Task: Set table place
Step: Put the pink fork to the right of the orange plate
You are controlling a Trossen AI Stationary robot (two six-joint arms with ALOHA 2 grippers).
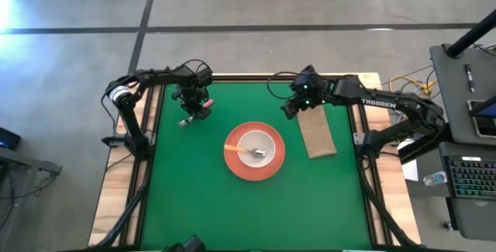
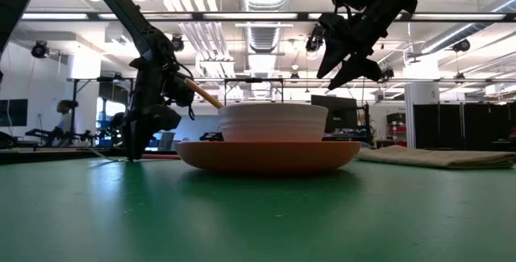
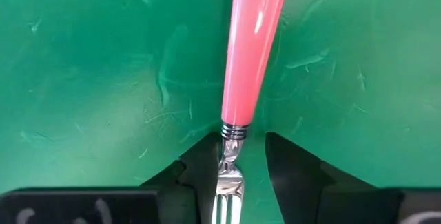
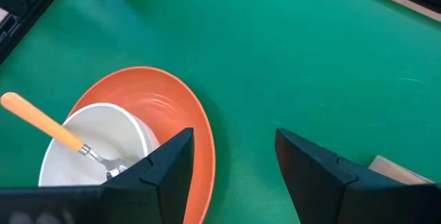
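Note:
The orange-red plate lies mid-table with the cream bowl on it. The yellow-orange-handled spoon rests in the bowl, its handle over the rim. The pink-handled fork lies flat on the green table, left of the plate and farther back. My left gripper is open, down at the table, with a finger on either side of the fork's metal neck. My right gripper is open and empty, raised above the far end of the brown napkin, right of the plate. My left gripper points down at the fork, one finger on either side of the metal neck between the pink handle and the tines. There is a gap on one side. The other finger is close against the neck; I cannot tell whether it touches.
Black frame posts and light wooden edges run along both sides of the table. A side desk with a keyboard stands off the right edge. Bare green top stretches in front of the plate.

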